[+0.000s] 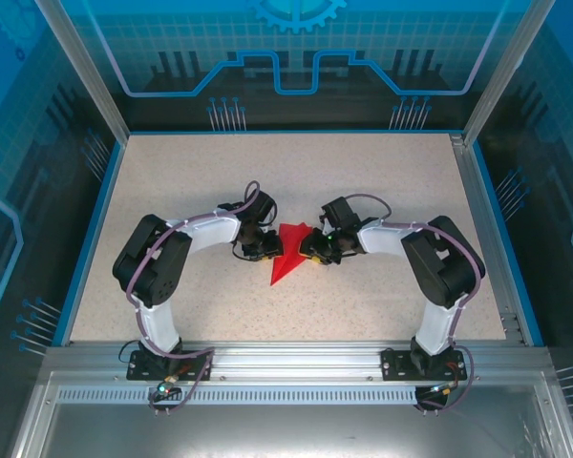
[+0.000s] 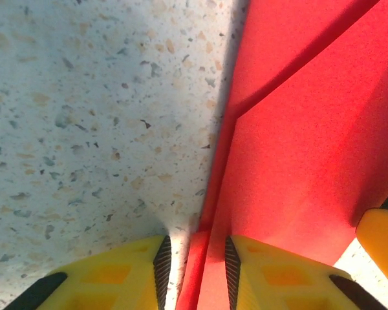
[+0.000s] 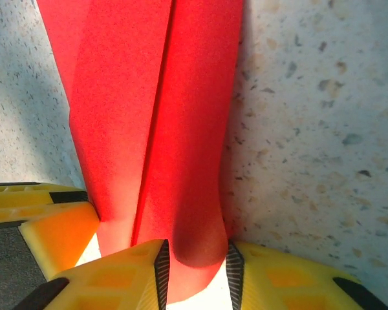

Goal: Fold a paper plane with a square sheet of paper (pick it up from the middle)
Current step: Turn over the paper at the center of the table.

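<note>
Folded red paper (image 1: pixel 288 256) lies at the middle of the tabletop (image 1: pixel 267 172). The right end effector (image 3: pixel 195 253) has its curled fold between its open fingers, not yet clamping it. The left end effector (image 2: pixel 197 248) straddles the opposite edge; whether it pinches the paper cannot be told.

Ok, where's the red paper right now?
In the top view the folded red paper sits at the middle of the table, between the left gripper and the right gripper.

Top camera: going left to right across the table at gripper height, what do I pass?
left arm → left gripper → red paper → right gripper → right arm
</note>
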Controlling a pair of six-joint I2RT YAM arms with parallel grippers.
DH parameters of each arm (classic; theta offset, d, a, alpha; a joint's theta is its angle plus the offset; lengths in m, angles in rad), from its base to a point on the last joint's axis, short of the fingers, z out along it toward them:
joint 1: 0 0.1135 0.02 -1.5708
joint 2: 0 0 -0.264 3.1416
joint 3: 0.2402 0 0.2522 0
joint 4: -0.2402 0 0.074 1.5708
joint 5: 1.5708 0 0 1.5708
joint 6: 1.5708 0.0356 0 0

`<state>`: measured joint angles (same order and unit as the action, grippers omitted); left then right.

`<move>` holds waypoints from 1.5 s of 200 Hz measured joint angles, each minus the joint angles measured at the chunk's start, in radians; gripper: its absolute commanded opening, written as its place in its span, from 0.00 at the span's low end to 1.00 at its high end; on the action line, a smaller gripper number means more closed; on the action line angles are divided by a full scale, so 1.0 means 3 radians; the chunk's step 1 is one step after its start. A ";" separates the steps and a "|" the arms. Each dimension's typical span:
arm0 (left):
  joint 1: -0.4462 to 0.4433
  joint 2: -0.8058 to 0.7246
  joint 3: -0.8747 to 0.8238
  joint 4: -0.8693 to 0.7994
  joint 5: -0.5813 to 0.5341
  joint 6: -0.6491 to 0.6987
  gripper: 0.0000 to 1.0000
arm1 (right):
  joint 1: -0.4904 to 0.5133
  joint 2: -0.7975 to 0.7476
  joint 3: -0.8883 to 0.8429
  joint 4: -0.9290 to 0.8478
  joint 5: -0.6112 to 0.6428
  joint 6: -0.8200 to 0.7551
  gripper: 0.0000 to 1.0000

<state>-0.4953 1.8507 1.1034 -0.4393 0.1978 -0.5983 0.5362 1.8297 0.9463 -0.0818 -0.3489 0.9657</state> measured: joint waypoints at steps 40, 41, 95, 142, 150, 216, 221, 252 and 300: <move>0.0006 0.0000 0.0000 -0.0009 -0.0009 -0.0003 0.27 | 0.0022 0.0048 0.0027 0.0214 -0.0038 0.0023 0.36; 0.0006 0.0000 0.0000 -0.0009 -0.0009 -0.0003 0.27 | 0.0022 0.0050 0.0027 0.0220 -0.0039 0.0023 0.36; 0.0088 -0.0001 -0.0045 0.0048 0.0117 -0.0079 0.26 | 0.0022 0.0065 0.0042 0.0535 -0.0126 0.0064 0.40; 0.0175 -0.0014 -0.0111 0.0139 0.0294 -0.0184 0.26 | 0.0022 0.0197 0.0098 0.0603 -0.0125 0.0074 0.39; 0.0183 -0.0023 -0.0134 0.0165 0.0306 -0.0191 0.27 | 0.0023 0.0221 0.0104 0.0604 -0.0125 0.0074 0.38; 0.0200 -0.0067 -0.0214 0.0275 0.0355 -0.0207 0.27 | 0.0031 0.0351 0.0231 0.0650 -0.0161 0.0071 0.37; 0.0201 -0.0071 -0.0220 0.0280 0.0356 -0.0215 0.27 | 0.0032 0.0359 0.0235 0.0655 -0.0160 0.0071 0.36; 0.0202 -0.0089 -0.0247 0.0320 0.0357 -0.0254 0.27 | 0.0031 0.0367 0.0238 0.0675 -0.0161 0.0070 0.34; 0.0203 -0.0102 -0.0261 0.0350 0.0366 -0.0278 0.27 | 0.0032 0.0383 0.0243 0.0682 -0.0161 0.0060 0.33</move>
<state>-0.4343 1.8202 1.0252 -0.3344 0.3077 -0.6819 0.5457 1.9446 1.0191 0.1226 -0.3973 0.9836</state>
